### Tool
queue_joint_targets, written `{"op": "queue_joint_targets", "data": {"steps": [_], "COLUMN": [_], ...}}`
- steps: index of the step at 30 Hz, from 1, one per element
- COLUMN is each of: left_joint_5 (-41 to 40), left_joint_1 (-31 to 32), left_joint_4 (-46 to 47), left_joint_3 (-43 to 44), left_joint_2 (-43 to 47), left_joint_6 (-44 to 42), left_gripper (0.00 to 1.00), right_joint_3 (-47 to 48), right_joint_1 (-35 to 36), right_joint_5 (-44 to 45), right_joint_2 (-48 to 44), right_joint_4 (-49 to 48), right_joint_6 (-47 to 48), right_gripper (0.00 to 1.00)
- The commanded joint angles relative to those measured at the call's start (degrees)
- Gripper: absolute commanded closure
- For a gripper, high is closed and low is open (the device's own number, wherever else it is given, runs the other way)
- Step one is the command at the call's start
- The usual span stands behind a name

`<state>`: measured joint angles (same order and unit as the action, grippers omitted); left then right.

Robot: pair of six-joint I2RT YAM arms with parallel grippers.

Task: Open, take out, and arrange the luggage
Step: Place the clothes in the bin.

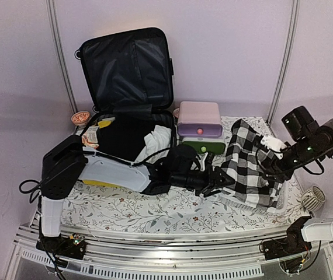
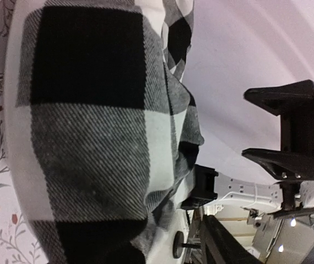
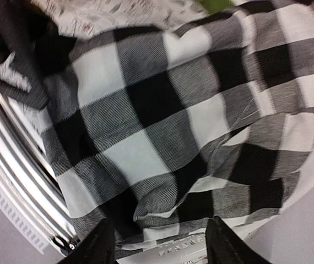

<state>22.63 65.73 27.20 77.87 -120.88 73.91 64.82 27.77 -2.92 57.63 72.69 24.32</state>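
Note:
The yellow luggage (image 1: 125, 131) lies open at the back left. Its black-lined lid (image 1: 125, 64) stands upright, and clothes and small items lie in the base. A black-and-white checked cloth (image 1: 248, 160) drapes over a white mesh basket (image 1: 283, 197) on the right. My left gripper (image 1: 222, 178) reaches right and is open at the cloth's left edge (image 2: 91, 110). One of its fingers (image 2: 204, 187) shows and the other is hidden by cloth. My right gripper (image 3: 165, 247) is open, its fingers (image 3: 99, 245) above the cloth. It also shows in the top view (image 1: 270, 160).
A pink-and-green drawer box (image 1: 199, 125) stands between the luggage and the basket. A small cup (image 1: 80, 118) sits left of the luggage and a ribbed round object (image 1: 314, 198) at the far right. A floral cloth (image 1: 155, 210) covers the table.

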Motion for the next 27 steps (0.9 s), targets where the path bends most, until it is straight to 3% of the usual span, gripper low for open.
{"op": "queue_joint_targets", "data": {"steps": [1, 5, 9, 12, 14, 15, 21, 27], "left_joint_5": [-7.6, -15.54, -19.92, -23.32, -25.9, -26.97, -29.85, -30.57], "left_joint_1": [-0.13, -0.22, -0.31, -0.34, -0.54, -0.6, -3.51, -11.07], "left_joint_4": [-12.3, -20.99, -25.2, -27.38, -28.48, -28.67, -29.63, -33.52], "left_joint_3": [3.55, 3.96, 2.22, 0.75, 0.13, -0.36, -2.33, -4.41], "left_joint_2": [7.08, 12.84, 15.95, 17.97, 19.54, 20.75, 26.71, 34.44], "left_joint_6": [-10.62, -16.61, -19.44, -21.54, -23.16, -24.2, -30.94, -35.97], "left_gripper": [0.38, 0.21, 0.15, 0.14, 0.15, 0.15, 0.16, 0.16], "right_joint_3": [6.93, 9.04, 12.38, 11.15, 8.8, 6.94, -8.87, -24.43], "right_joint_1": [0.37, 0.08, -4.15, -7.71, -10.17, -12.43, -17.99, -23.85], "right_joint_5": [5.56, 8.68, 2.86, -1.95, -3.52, -6.03, -22.95, -37.38], "right_joint_2": [1.38, 5.02, 11.96, 15.23, 16.08, 15.93, 13.59, 16.96], "right_joint_4": [-6.92, -15.66, -24.4, -31.67, -36.54, -39.5, -61.65, -81.31], "right_joint_6": [-5.62, -14.3, -23.34, -31.41, -36.35, -39.01, -51.58, -62.07], "right_gripper": [0.35, 0.28, 0.43, 0.61, 0.9, 0.98, 0.99, 0.99]}}
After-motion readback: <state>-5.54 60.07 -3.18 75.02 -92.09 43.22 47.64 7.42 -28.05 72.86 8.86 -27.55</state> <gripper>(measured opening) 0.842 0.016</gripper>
